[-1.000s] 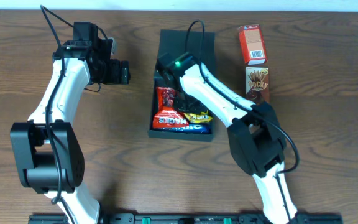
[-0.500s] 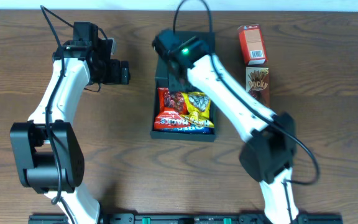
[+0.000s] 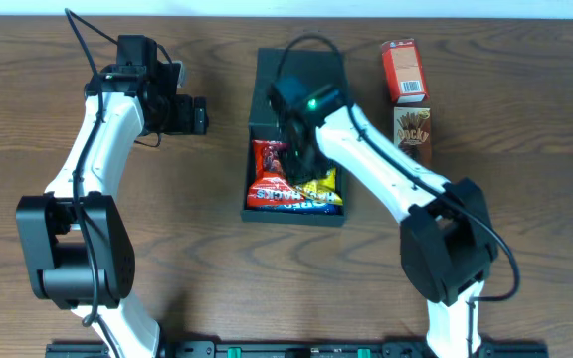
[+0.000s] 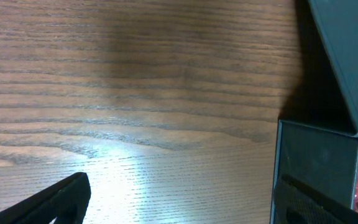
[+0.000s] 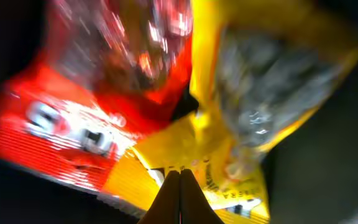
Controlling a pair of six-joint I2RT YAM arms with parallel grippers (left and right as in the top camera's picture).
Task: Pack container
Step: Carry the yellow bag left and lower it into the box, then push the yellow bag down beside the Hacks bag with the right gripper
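Observation:
The container is a dark square box at the table's middle, with its flap lid open at the far end. A red snack bag and a yellow snack bag lie inside it. My right gripper hovers over the two bags inside the box. In the right wrist view its fingertips are pressed together with nothing between them, just above the yellow bag and beside the red bag. My left gripper is open and empty left of the box. The left wrist view shows the box wall and lid.
An orange-red snack carton and a brown snack box lie on the wooden table right of the container. Bare table shows on the left.
My right arm swung up toward the box's far end, then came back down over the bags. The yellow bag now lies more openly beside the red bag. The left arm has not moved.

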